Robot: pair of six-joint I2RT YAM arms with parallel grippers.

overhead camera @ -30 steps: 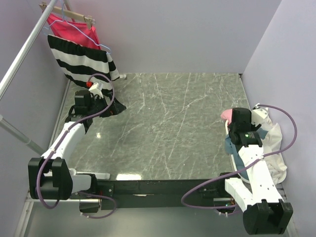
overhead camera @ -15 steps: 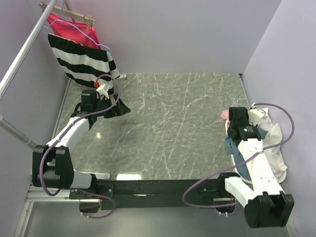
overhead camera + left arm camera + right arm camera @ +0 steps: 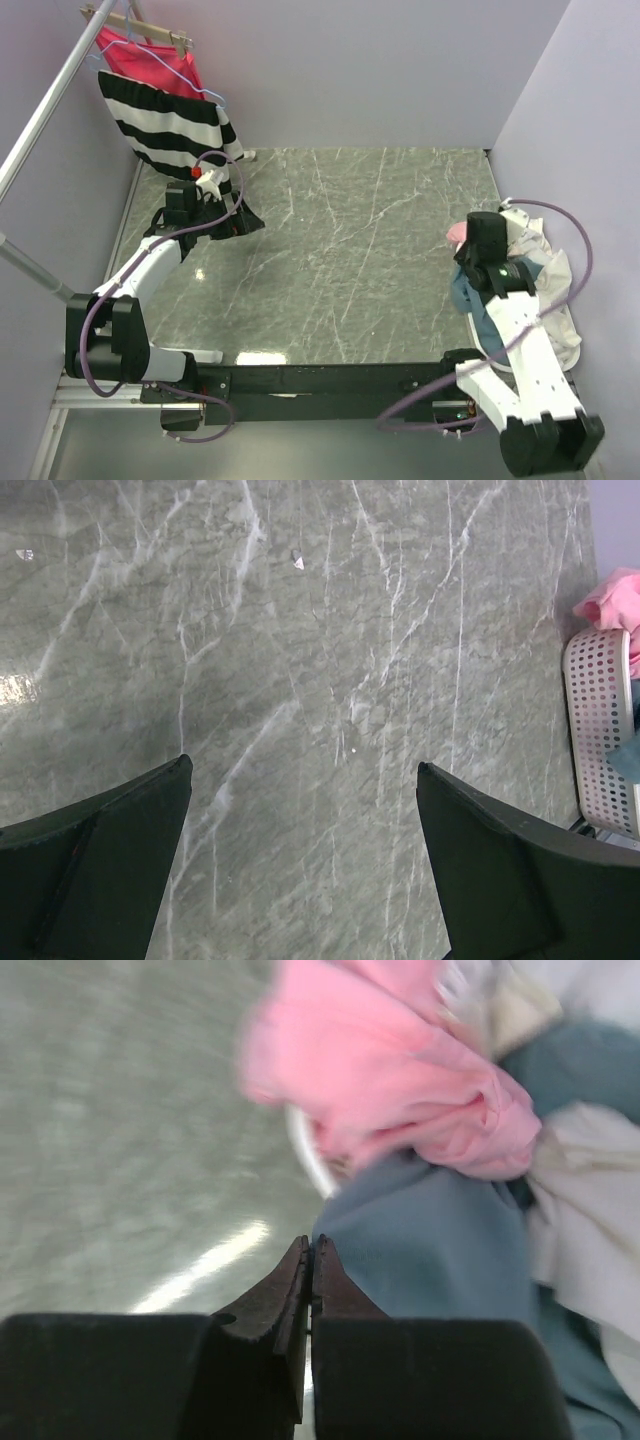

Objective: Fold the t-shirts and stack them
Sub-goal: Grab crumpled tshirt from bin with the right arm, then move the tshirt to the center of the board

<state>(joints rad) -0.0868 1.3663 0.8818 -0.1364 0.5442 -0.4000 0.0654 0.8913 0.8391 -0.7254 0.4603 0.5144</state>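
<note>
Right gripper [image 3: 309, 1252] has its two black fingers pressed flat together with no gap between them. The tips sit right at the edge of the slate-blue t-shirt [image 3: 430, 1250], and it cannot be told whether a fold of that cloth is pinched between them. The shirt lies crumpled in a white perforated basket [image 3: 600, 730] at the right edge of the grey marble table [image 3: 350, 250]. It spills over the basket's left rim toward the near side. A pale pink cloth [image 3: 400, 1090] is bunched just beyond it, touching it, on the far-left part of the heap. A cream cloth [image 3: 590, 1240] lies against the shirt on the right. From above, the right arm reaches from its base at the near right up to the basket's left rim. Across the table, the left gripper [image 3: 302, 765] hangs above bare marble near the far-left corner. Its fingers are spread wide and nothing is between them. Just behind it, at the far left, a black-and-white striped garment [image 3: 170, 125] hangs from a hanger on a slanted metal rail [image 3: 50, 105]. A bright red-pink garment [image 3: 150, 60] hangs above and behind the striped one.
</note>
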